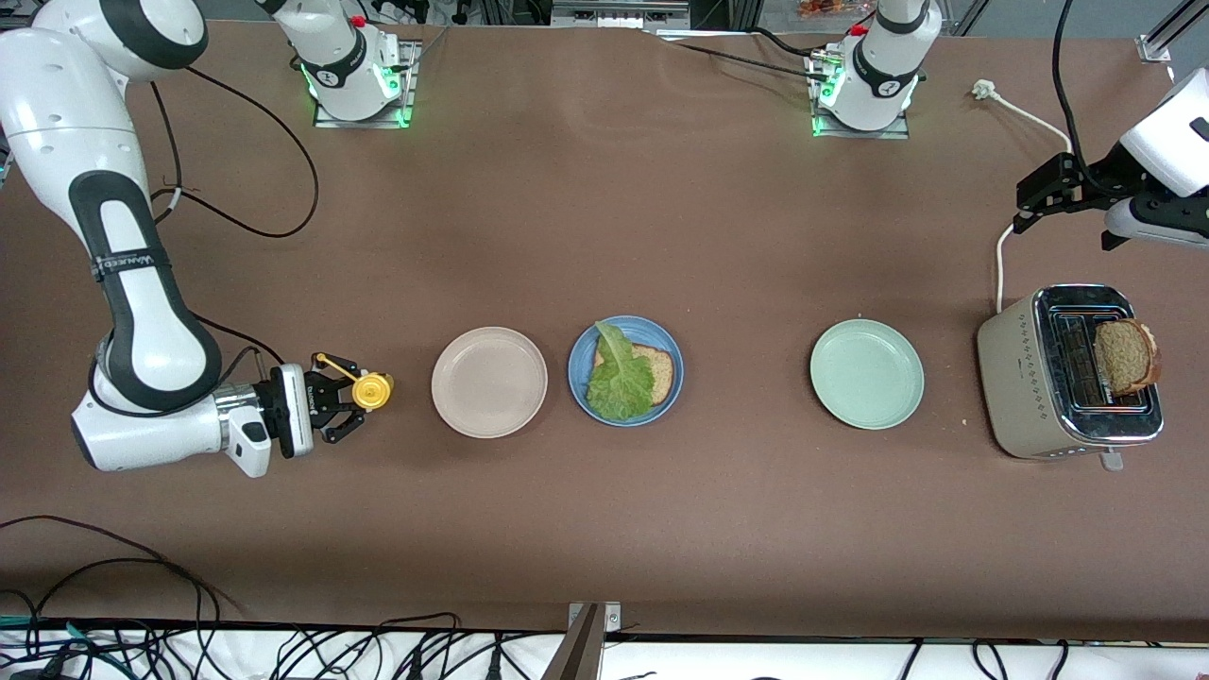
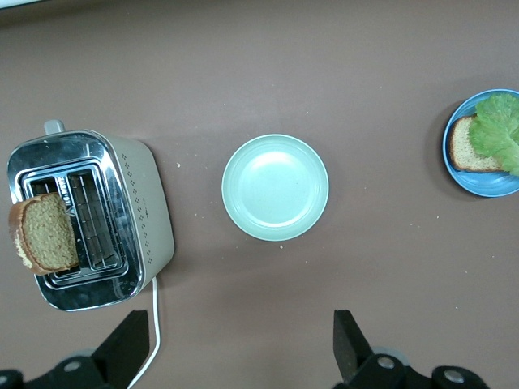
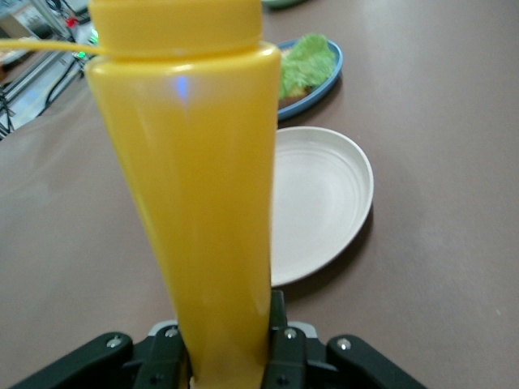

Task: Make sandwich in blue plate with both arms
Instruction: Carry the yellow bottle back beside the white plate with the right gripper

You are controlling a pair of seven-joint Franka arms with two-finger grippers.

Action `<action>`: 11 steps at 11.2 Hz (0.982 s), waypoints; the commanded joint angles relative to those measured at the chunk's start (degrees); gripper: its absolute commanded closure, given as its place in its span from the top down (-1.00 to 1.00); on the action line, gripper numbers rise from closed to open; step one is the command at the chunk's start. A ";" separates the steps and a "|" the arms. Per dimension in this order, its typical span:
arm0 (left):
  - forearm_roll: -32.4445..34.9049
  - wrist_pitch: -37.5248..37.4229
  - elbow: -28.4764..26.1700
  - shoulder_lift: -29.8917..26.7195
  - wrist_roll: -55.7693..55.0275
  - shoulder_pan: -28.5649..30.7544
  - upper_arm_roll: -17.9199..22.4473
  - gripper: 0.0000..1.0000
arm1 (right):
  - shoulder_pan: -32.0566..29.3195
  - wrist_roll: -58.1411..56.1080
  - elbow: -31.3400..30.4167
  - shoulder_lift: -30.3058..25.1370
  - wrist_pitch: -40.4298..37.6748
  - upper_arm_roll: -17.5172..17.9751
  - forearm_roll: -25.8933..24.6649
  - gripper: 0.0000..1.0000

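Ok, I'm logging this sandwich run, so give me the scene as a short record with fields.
blue plate: bread slice with lettuce on top
toaster: second slice sticking up from a slot
white plate: bare
green plate: bare
right gripper: jaws shut on yellow bottle, beside the white plate
left gripper: jaws open, above the table by the toaster
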 commanded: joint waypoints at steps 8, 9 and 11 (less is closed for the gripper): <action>1.01 -0.99 1.20 0.21 -0.38 0.13 -0.25 1.00 | -4.17 -20.41 0.53 10.93 5.94 4.71 3.05 -1.00; 1.01 -0.99 1.20 0.21 -0.38 0.13 -0.25 1.00 | -4.17 -22.08 0.53 11.81 6.83 4.71 3.05 -1.00; 1.01 -0.99 1.20 0.21 -0.38 0.13 -0.16 1.00 | -4.17 -23.41 0.53 12.43 7.10 4.79 3.05 -1.00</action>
